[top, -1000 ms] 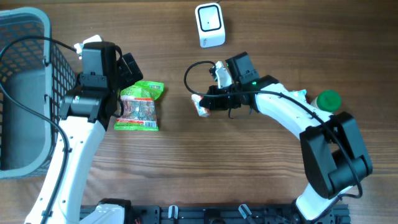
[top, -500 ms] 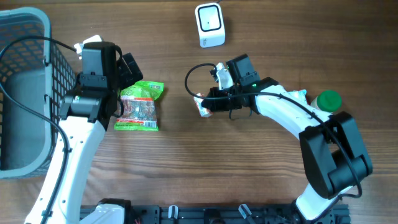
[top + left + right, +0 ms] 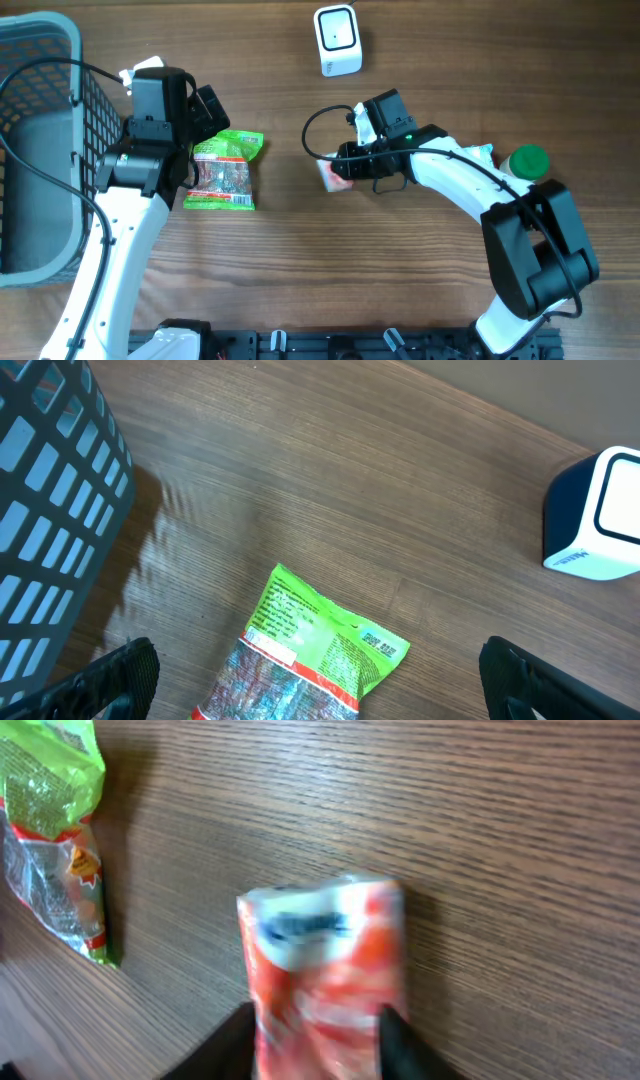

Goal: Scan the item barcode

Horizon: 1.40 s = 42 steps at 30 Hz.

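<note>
A red and white packet (image 3: 320,960) lies between the fingers of my right gripper (image 3: 318,1055), blurred, just over the wood; the jaws stand parted on either side of it. In the overhead view this packet (image 3: 329,176) is at mid-table, below the white barcode scanner (image 3: 337,40). A green snack bag (image 3: 310,660) lies flat with its barcode side up, beneath my left gripper (image 3: 320,685). That gripper is wide open and touches nothing. The overhead view shows the bag (image 3: 224,170) at the left.
A grey basket (image 3: 40,60) fills the far left edge, and its mesh wall (image 3: 50,510) shows in the left wrist view. A green-capped item (image 3: 527,160) lies behind the right arm. The scanner (image 3: 600,515) stands beyond the bag.
My right gripper has shifted slightly to the right with the red and white packet, and its jaws have parted from a tight pinch. The left arm has not moved.
</note>
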Each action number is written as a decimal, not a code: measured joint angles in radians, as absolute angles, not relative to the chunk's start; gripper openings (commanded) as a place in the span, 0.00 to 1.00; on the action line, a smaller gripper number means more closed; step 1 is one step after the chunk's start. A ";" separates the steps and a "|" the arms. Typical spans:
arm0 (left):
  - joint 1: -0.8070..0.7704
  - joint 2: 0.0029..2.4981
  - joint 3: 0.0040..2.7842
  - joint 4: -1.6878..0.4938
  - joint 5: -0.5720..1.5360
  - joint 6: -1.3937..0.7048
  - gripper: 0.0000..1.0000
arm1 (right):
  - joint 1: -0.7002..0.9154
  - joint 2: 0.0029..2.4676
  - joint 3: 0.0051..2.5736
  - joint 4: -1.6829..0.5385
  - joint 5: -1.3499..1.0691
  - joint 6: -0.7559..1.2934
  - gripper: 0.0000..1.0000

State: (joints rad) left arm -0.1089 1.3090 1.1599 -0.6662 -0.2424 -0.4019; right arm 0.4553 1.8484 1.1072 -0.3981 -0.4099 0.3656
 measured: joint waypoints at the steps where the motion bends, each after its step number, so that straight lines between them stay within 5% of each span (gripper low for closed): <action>1: -0.109 1.309 1.160 -0.666 -0.242 -0.402 1.00 | 0.455 1.848 1.107 -0.400 -0.410 0.368 0.47; 14: -0.109 1.309 1.160 -0.666 -0.242 -0.402 1.00 | 0.455 1.688 1.111 -0.435 -0.336 0.326 0.38; 42: -0.109 1.309 1.160 -0.666 -0.242 -0.402 1.00 | 0.476 1.907 1.111 -0.392 -0.340 0.308 0.29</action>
State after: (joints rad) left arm -0.1089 1.3090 1.1599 -0.6662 -0.2424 -0.4019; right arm 0.4759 1.9072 1.1107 -0.3923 -0.3397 0.3084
